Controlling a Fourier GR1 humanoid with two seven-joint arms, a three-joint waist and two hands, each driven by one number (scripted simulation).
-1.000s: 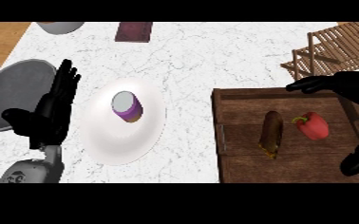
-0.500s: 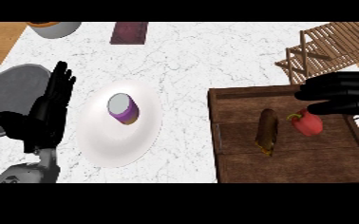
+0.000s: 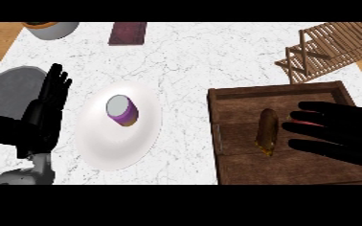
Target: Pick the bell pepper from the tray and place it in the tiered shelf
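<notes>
The wooden tray (image 3: 276,92) lies at the right of the counter. My right hand (image 3: 332,131) is spread over its right half with the fingers stretched leftward, open. It covers the bell pepper, of which only a thin red sliver (image 3: 302,123) shows between the fingers. I cannot tell whether the hand touches the pepper. A long brown vegetable (image 3: 267,130) lies in the tray just left of the fingertips. The slatted wooden tiered shelf (image 3: 324,48) stands behind the tray at the far right. My left hand (image 3: 46,110) rests open at the left edge, fingers up.
A white plate (image 3: 106,143) holding a purple cup (image 3: 121,110) sits at centre left. A grey round dish (image 3: 17,76) lies behind my left hand. A grey bowl (image 3: 51,28) and a dark red box (image 3: 129,32) stand at the back left.
My right hand has come down from the tray's back edge onto the bell pepper and now hides nearly all of it. The left hand has stayed in place.
</notes>
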